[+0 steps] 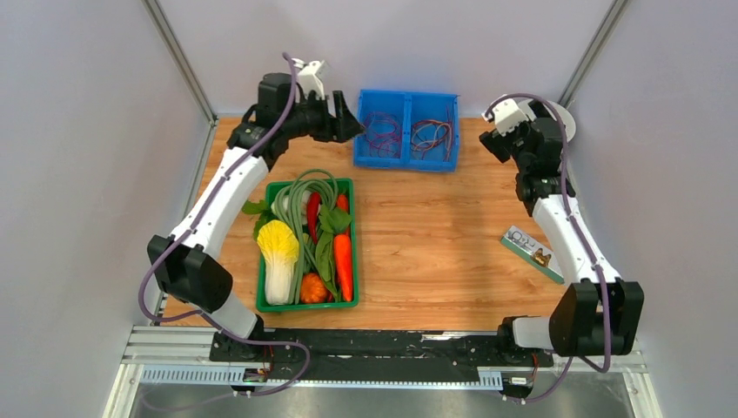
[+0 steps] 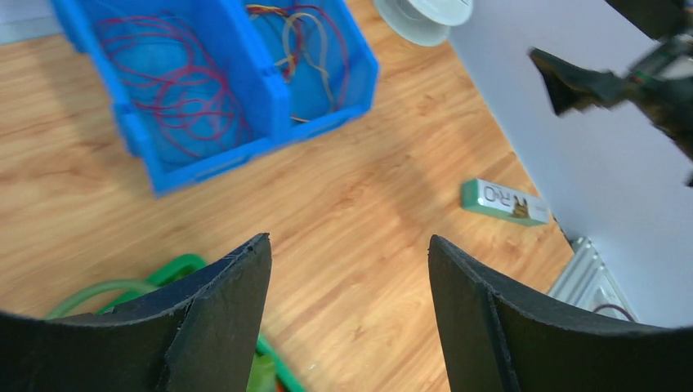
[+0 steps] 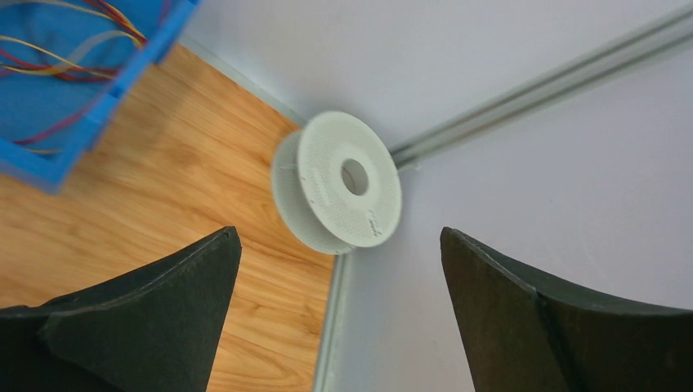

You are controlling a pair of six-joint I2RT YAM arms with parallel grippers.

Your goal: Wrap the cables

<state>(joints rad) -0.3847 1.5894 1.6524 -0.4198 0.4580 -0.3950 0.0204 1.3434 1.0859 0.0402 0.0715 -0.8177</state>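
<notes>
A pale-grey flat round spool (image 3: 343,184) with a centre hole lies flat in the table's back right corner. No cables can be seen on it. My right gripper (image 3: 340,232) is open just in front of the spool, with nothing between its fingers. The top view shows the spool (image 1: 567,117) mostly hidden behind the right wrist. My left gripper (image 2: 350,241) hangs open and empty over bare wood, near the back centre. The left wrist view has the spool (image 2: 425,12) at its top edge.
A blue two-compartment bin (image 1: 406,131) with purple and red wire coils sits at the back centre. A green crate (image 1: 306,244) of vegetables lies front left. A small green box (image 1: 533,252) rests near the right arm. Grey walls enclose the left, back and right sides.
</notes>
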